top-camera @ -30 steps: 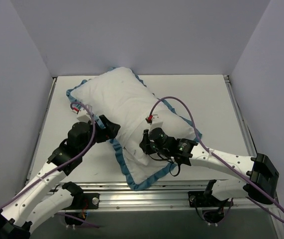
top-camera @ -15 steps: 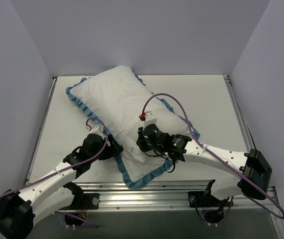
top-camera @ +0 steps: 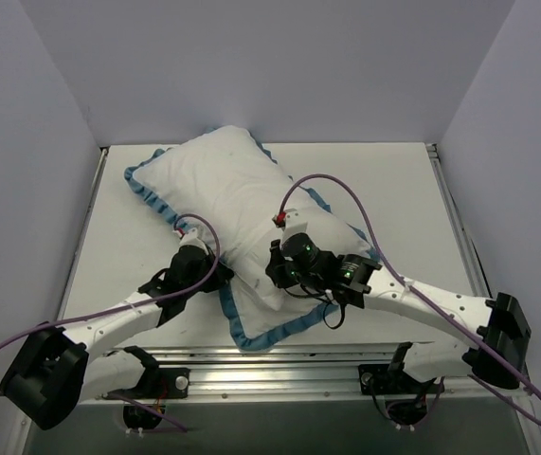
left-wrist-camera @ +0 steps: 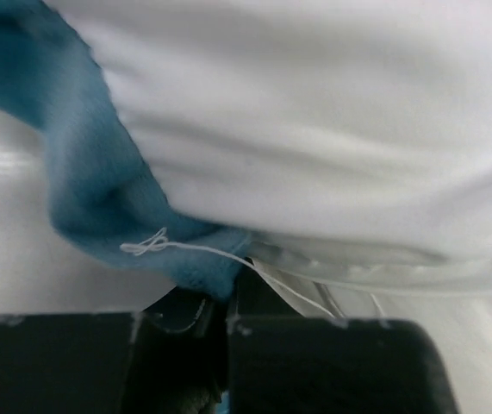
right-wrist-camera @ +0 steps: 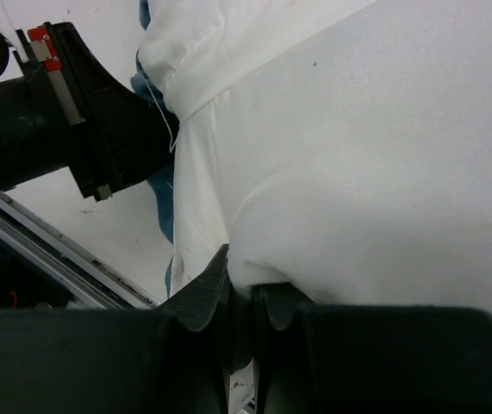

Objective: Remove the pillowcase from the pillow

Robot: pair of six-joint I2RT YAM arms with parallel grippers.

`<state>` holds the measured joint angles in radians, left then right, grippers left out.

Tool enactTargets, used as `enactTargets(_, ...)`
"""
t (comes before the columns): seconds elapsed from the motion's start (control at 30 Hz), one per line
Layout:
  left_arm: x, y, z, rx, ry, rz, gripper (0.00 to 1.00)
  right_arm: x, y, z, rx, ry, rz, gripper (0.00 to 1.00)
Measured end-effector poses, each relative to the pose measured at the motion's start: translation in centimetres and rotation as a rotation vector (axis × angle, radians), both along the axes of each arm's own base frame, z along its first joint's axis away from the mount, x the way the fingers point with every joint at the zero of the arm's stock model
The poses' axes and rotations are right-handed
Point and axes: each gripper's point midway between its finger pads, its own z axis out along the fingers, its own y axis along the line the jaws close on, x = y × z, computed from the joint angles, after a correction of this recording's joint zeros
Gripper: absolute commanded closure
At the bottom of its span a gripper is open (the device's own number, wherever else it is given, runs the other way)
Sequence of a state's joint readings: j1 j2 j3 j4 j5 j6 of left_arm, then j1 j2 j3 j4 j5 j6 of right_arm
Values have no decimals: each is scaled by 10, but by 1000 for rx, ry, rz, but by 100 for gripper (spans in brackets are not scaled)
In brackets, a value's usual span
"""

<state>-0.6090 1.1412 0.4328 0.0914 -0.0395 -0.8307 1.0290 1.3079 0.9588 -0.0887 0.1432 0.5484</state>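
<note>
The pillowcase [top-camera: 221, 180] lies diagonally across the table, white face up, with teal ruffled edging [top-camera: 239, 329] round it. My left gripper [top-camera: 218, 277] sits at its left edge. In the left wrist view that gripper [left-wrist-camera: 227, 302] is shut on the teal ruffle [left-wrist-camera: 90, 172], with a loose white thread hanging beside it. My right gripper [top-camera: 275, 275] rests on the near half of the white bulk. In the right wrist view its jaws [right-wrist-camera: 247, 297] are shut, pinching a fold of the plump white pillow [right-wrist-camera: 358, 155] just below the pillowcase's hemmed flap [right-wrist-camera: 189, 78].
The white table [top-camera: 412, 190] is walled on three sides. An aluminium rail [top-camera: 279, 365] runs along the near edge. Purple cables [top-camera: 346, 194] loop over both arms. The left arm's black wrist [right-wrist-camera: 56, 112] sits close beside the right gripper.
My left gripper has dropped to the pillowcase's left edge and shut on the teal ruffle. The right gripper stayed shut on the white fold and barely shifted.
</note>
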Motion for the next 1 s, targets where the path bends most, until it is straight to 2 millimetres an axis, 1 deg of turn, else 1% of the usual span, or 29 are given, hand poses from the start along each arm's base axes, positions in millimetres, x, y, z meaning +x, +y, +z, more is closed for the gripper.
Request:
enactTargets(0.1,16,5,10,19,-46,62,98,-4,-10,26,31,-25,2,100)
enactTargets(0.23,37,12,23,35,-92,161,98,-13,-27,72,83,-77,11,100)
enactTargets(0.3,46,15,28,41,-108,212,98,-19,-37,92,103,-98,17,100)
enactTargets(0.37,55,19,32,45,-122,262,98,-26,-47,107,119,-114,29,100)
enactTargets(0.43,63,22,34,51,-129,310,97,-33,-53,115,130,-117,52,100)
enactTargets(0.5,71,21,36,59,-133,336,94,-41,-57,116,131,-109,77,100)
enactTargets(0.57,77,19,36,68,-129,340,87,-47,-57,111,122,-89,108,100)
enactTargets(0.6,79,18,35,75,-126,338,77,-50,-57,106,116,-77,124,100)
enactTargets(0.63,80,17,33,84,-123,332,72,-54,-57,97,105,-58,140,87)
enactTargets(0.7,80,18,29,100,-114,328,59,-58,-57,88,91,-33,152,64)
enactTargets(0.73,79,21,27,113,-108,328,42,-62,-58,84,84,-14,162,46)
enactTargets(0.77,79,25,25,126,-106,328,36,-65,-59,82,81,-3,171,39)
enactTargets(0.8,78,29,24,134,-104,335,30,-67,-58,83,84,-3,183,34)
enactTargets(0.83,75,35,22,143,-98,340,22,-67,-58,85,86,-6,189,27)
enactTargets(0.9,65,46,26,157,-94,344,16,-66,-58,91,87,-17,183,22)
enactTargets(0.93,60,50,33,154,-101,344,14,-62,-59,95,85,-28,166,18)
enactTargets(1.0,52,54,53,129,-130,339,13,-49,-64,104,65,-58,99,15)
